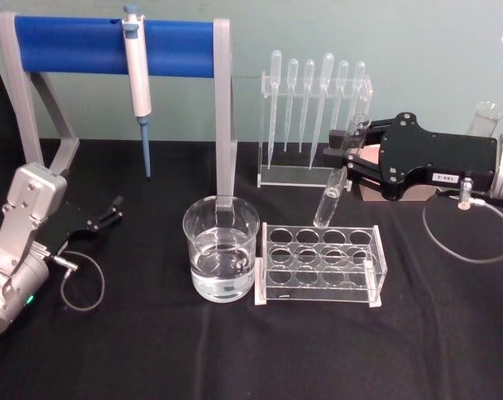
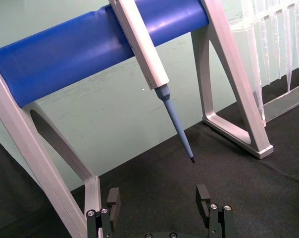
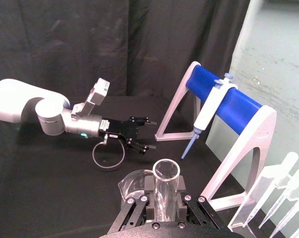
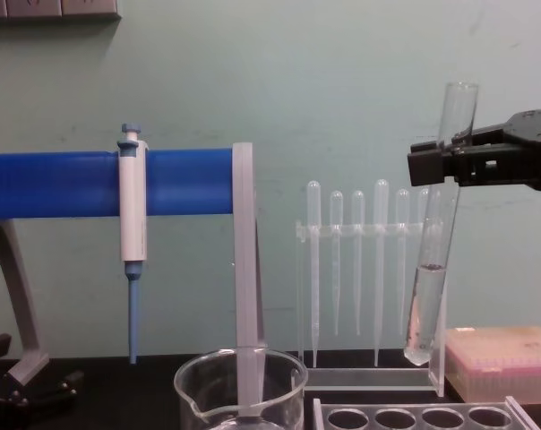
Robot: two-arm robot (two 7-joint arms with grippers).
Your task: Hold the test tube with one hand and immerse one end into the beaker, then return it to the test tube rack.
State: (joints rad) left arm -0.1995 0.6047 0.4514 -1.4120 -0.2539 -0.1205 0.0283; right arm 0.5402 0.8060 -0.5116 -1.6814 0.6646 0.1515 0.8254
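Your right claw (image 1: 349, 143) clamped on test tube (image 1: 330, 202) near its rim; tube tilted, hanging above rack (image 1: 376, 268), clear of it. Part-full beaker (image 1: 221, 250) just left of rack. Your left claw (image 1: 112, 211) spread apart, low over black cloth (image 1: 151, 350) at far left. Cloth covers whole work surface; pale green wall (image 4: 324, 90) behind.
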